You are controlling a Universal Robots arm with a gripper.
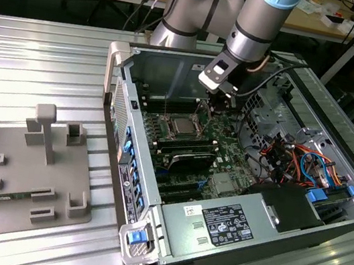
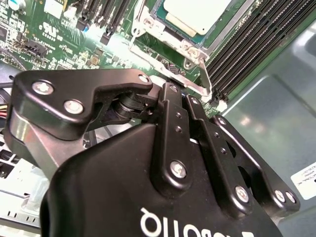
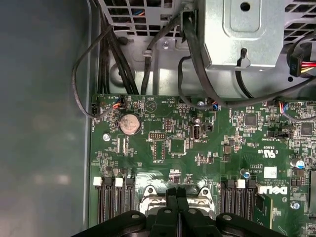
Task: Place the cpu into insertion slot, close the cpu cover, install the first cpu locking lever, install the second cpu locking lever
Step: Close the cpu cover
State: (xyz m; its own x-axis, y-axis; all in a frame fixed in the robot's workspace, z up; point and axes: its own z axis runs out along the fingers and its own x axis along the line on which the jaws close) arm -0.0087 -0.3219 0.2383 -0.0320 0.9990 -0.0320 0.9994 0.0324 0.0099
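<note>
The cpu [image 1: 183,125] lies flat in the insertion slot on the green motherboard [image 1: 223,148], inside the open computer case. In the second wrist view the cpu [image 2: 197,12] shows its silvery top, with the cpu cover [image 2: 174,38] still open, tilted up on my gripper's side of the socket. The cover's raised silver edge runs just past my fingertips. My gripper [image 1: 218,107] hangs low over the board beside the socket, on the exterior view's right of it. Its black fingers [image 3: 172,197] are pressed together, and I cannot tell whether they touch the cover.
Black memory slots [image 3: 112,202] flank the socket on both sides. A metal drive cage [image 3: 247,34] and cable bundles [image 3: 113,54] rise behind the board. The power supply [image 1: 229,224] fills the case's near end. A grey fixture plate [image 1: 17,174] lies on the table at the exterior view's left.
</note>
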